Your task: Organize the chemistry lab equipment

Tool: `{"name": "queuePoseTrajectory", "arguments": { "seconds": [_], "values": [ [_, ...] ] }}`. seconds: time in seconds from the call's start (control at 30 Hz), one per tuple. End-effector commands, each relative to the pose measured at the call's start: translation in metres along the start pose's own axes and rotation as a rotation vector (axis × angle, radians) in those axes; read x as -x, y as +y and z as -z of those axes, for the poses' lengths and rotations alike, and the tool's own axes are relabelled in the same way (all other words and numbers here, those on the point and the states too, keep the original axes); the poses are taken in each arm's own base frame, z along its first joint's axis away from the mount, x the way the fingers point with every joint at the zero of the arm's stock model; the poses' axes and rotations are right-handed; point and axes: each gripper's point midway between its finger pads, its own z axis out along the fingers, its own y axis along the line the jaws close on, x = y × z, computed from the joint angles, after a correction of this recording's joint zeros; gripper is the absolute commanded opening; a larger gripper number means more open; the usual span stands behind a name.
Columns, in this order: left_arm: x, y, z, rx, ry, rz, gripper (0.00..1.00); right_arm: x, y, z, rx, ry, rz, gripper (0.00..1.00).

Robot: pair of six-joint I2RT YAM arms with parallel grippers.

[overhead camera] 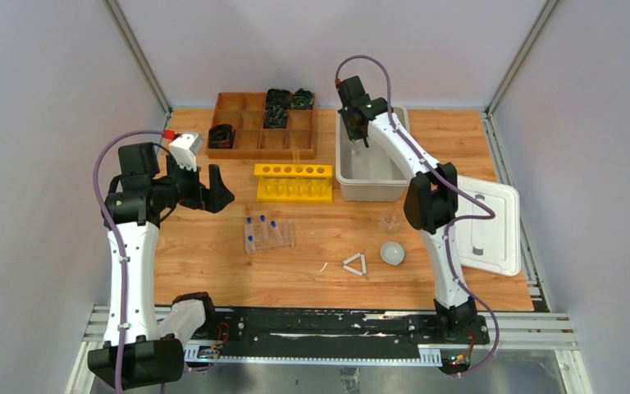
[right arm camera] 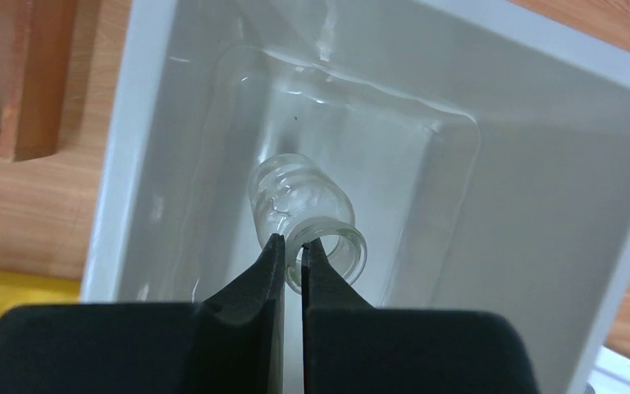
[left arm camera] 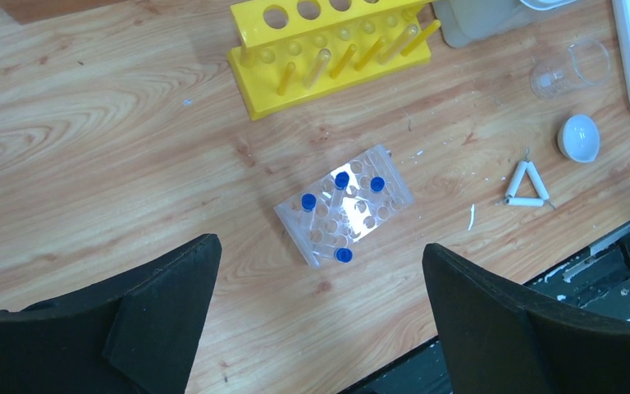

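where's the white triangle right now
In the top view, the triangle lies on the table toward the near edge, just left of the white dish and right of the clear rack.

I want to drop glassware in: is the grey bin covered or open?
Open: grey bin uncovered, white lid lying flat on the table beside it.

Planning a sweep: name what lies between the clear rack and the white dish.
The triangle, and a white sliver nearer the rack, in the top view.
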Motion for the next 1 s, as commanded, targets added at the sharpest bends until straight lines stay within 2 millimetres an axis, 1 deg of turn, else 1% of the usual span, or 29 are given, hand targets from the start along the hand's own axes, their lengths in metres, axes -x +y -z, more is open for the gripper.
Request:
{"name": "queuePoseTrajectory", "arguments": {
  "seconds": [0.0, 0.07, 0.2, 0.33, 0.4, 0.43, 0.5, 0.63, 0.73, 0.8, 0.87, 0.9, 0.93, 0.97],
  "values": [
    [0.007, -0.002, 0.003, -0.008, -0.016, -0.028, 1.0, 0.006, -0.015, -0.021, -0.041, -0.014, 0.028, 0.0],
    [0.008, -0.002, 0.003, -0.009, -0.016, -0.03, 1.0, -0.003, -0.013, -0.035, -0.035, 0.005, 0.042, 0.0],
    [0.009, -0.002, 0.001, -0.017, -0.013, -0.02, 1.0, -0.015, -0.01, -0.053, -0.031, 0.032, 0.061, 0.0],
    [0.009, -0.003, 0.001, -0.025, -0.012, -0.013, 1.0, -0.02, -0.001, -0.064, -0.003, 0.035, 0.053, 0.0],
    [0.008, -0.003, 0.0, -0.026, -0.01, -0.013, 1.0, -0.019, 0.002, -0.065, 0.01, 0.029, 0.045, 0.01],
    [0.007, -0.003, 0.0, -0.026, -0.009, -0.012, 1.0, -0.017, 0.003, -0.064, 0.017, 0.022, 0.042, 0.05],
    [0.006, -0.003, -0.001, -0.029, -0.006, -0.01, 1.0, -0.01, 0.006, -0.06, 0.035, 0.002, 0.014, 0.18],
    [0.006, -0.004, -0.002, -0.039, -0.001, 0.002, 1.0, 0.015, 0.009, -0.04, 0.083, -0.078, -0.03, 0.37],
    [0.006, -0.005, -0.001, -0.041, -0.006, 0.005, 1.0, 0.043, 0.004, -0.013, 0.098, -0.164, -0.054, 0.47],
    [0.007, -0.007, 0.0, -0.043, -0.01, 0.007, 1.0, 0.059, -0.004, 0.008, 0.093, -0.211, -0.067, 0.49],
    [0.008, -0.008, 0.001, -0.045, -0.017, 0.002, 1.0, 0.072, -0.013, 0.034, 0.087, -0.255, -0.083, 0.5],
    [0.009, -0.008, 0.002, -0.043, -0.02, -0.001, 1.0, 0.079, -0.019, 0.054, 0.087, -0.284, -0.097, 0.5],
    [0.009, -0.008, 0.002, -0.042, -0.021, -0.002, 1.0, 0.081, -0.023, 0.07, 0.087, -0.301, -0.108, 0.5],
    [0.009, -0.008, 0.003, -0.039, -0.021, -0.001, 1.0, 0.078, -0.028, 0.083, 0.081, -0.305, -0.124, 0.49]
  ]
}}
